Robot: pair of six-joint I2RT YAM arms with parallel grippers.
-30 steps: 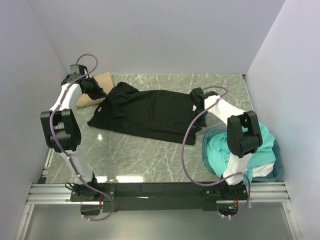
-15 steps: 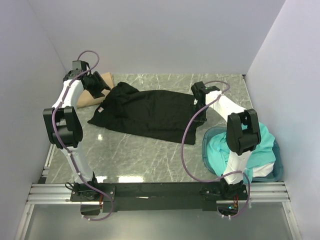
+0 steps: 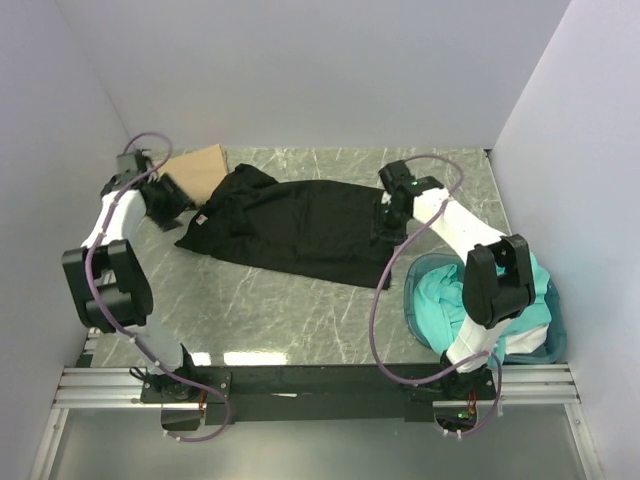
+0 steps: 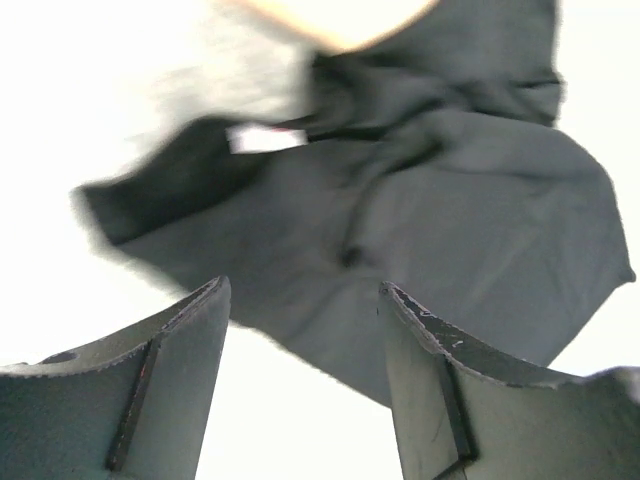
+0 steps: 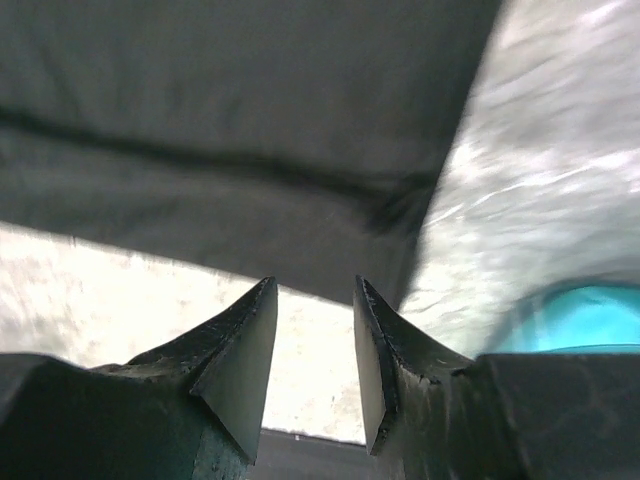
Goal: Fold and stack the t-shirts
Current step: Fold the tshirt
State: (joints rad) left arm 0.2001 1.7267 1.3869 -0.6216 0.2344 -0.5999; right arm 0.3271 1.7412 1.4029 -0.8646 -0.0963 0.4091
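Observation:
A black t-shirt (image 3: 290, 225) lies spread across the middle of the marble table, its left end bunched. My left gripper (image 3: 168, 203) hovers just off that left end, open, with nothing between its fingers; in the left wrist view the gripper (image 4: 303, 288) looks onto the black cloth (image 4: 430, 200). My right gripper (image 3: 385, 215) is over the shirt's right edge, also open and empty. In the right wrist view the gripper (image 5: 314, 283) sits above the shirt's hem (image 5: 250, 120). A tan-brown t-shirt (image 3: 195, 165) lies at the back left. Teal t-shirts (image 3: 450, 295) are heaped at the right.
The teal shirts fill a round translucent blue tub (image 3: 412, 300) at the front right, also showing in the right wrist view (image 5: 570, 315). White walls close in the table on three sides. A black rail (image 3: 320, 380) with the arm bases runs along the near edge.
Both grippers have opened and let go of the black shirt. The left arm has swung left and nearer, off the shirt's end. The right gripper has shifted slightly farther back.

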